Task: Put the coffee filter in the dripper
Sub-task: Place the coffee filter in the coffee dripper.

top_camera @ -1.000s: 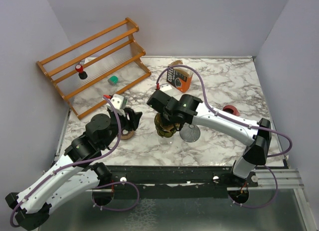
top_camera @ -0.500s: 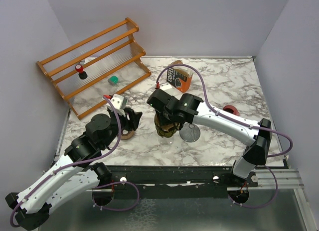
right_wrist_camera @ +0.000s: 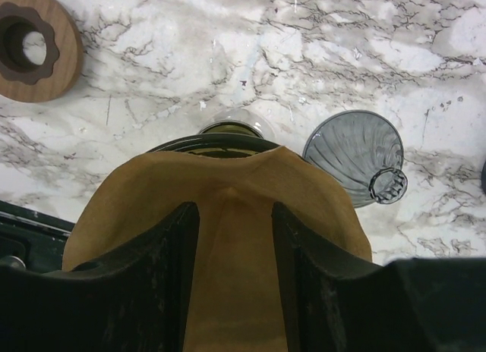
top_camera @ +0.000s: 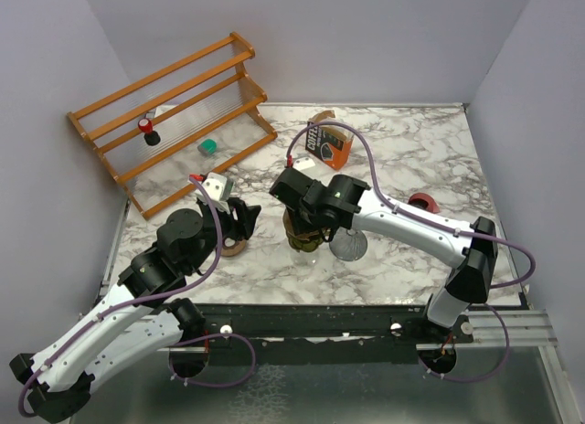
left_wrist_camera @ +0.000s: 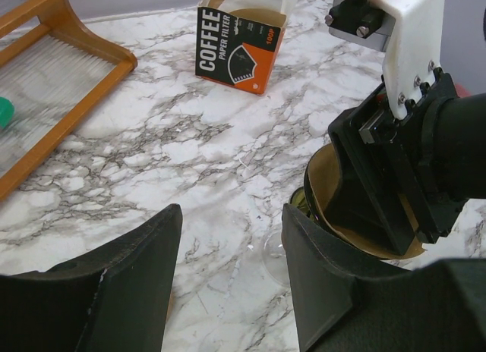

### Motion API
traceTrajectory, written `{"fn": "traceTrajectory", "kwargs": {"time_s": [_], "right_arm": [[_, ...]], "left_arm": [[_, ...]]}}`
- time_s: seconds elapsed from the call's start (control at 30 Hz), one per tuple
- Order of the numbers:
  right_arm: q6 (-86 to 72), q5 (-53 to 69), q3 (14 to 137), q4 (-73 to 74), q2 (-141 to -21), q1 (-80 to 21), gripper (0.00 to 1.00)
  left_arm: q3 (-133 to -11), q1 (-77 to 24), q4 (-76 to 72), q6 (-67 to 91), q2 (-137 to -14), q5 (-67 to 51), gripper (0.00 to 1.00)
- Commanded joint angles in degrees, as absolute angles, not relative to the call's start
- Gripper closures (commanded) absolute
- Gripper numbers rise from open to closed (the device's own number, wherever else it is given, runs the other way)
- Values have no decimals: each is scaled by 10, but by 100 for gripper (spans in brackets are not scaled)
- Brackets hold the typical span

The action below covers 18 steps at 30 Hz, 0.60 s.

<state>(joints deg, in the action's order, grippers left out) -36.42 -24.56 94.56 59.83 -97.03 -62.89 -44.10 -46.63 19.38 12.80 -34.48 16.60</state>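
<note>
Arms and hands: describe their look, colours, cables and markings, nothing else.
Both the left arm and right arm have white shell links joined by black cylindrical joints. A purple cable loops along each. The left hand and right hand have broad matte black fingers. A small green light glows on the right arm.

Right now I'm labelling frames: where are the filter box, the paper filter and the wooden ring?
filter box [left_wrist_camera: 239, 52], left wrist view, printed front face
paper filter [right_wrist_camera: 231, 215], right wrist view, middle crease
wooden ring [right_wrist_camera: 64, 56], right wrist view, pale outer band
</note>
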Motion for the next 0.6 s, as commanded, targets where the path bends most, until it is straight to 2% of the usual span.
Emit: {"fn": "traceTrajectory", "kwargs": {"time_s": [0.0, 0.57], "right_arm": [[-363, -254, 935, 600, -978, -628, 52], [-360, -245, 923, 587, -982, -628, 70]], "left_arm": [[-433, -467, 191, 124, -340, 176, 43], [-432, -467, 191, 122, -338, 177, 43]]}}
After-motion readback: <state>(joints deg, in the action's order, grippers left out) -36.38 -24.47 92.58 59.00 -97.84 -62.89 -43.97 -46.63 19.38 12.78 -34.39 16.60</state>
